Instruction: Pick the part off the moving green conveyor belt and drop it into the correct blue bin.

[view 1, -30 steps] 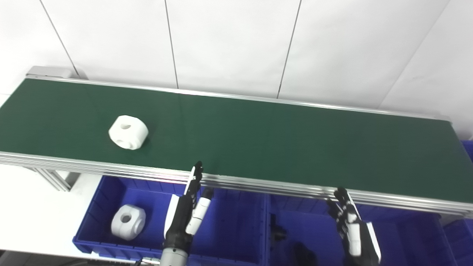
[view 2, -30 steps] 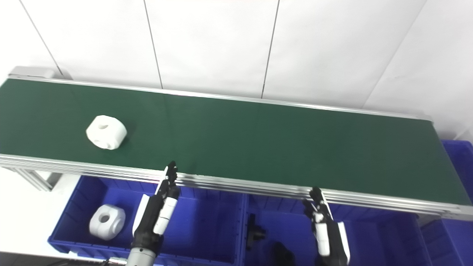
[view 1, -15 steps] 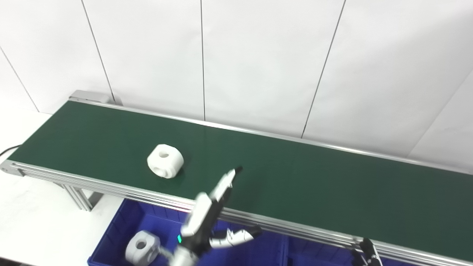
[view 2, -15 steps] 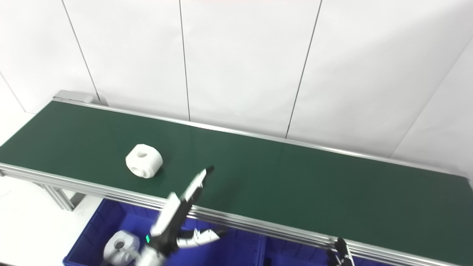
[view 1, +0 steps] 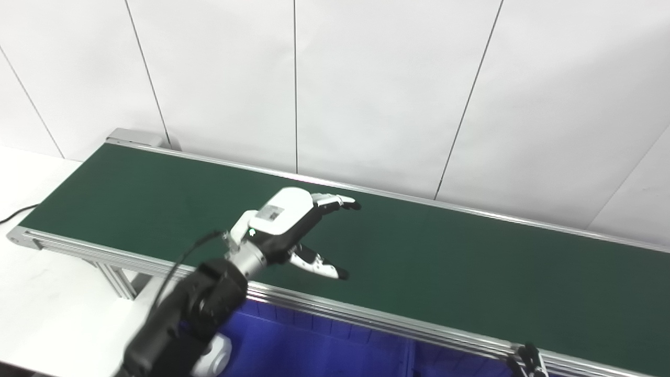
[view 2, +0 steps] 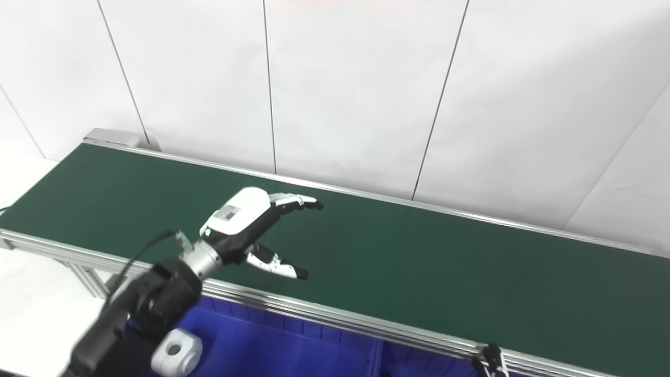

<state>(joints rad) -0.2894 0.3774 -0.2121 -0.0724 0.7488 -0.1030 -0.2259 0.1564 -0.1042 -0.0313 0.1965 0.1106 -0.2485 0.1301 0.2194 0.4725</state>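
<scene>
The left hand (view 1: pixel 293 225) hung over the green conveyor belt (view 1: pixel 471 267), fingers and thumb spread wide, holding nothing, probably cupped to catch the part. The part itself was barely visible, mostly hidden beneath the palm. Only the right hand's fingertips (view 2: pixel 492 356) showed; its state was unclear.

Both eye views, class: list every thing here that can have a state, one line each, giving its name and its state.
left hand: open, fingers and thumb spread, over the belt, holding nothing visible.
right hand: only its fingertips show; state unclear.
conveyor belt: one white part on it, mostly hidden by the left hand.
blue bin: holds one white part.
</scene>
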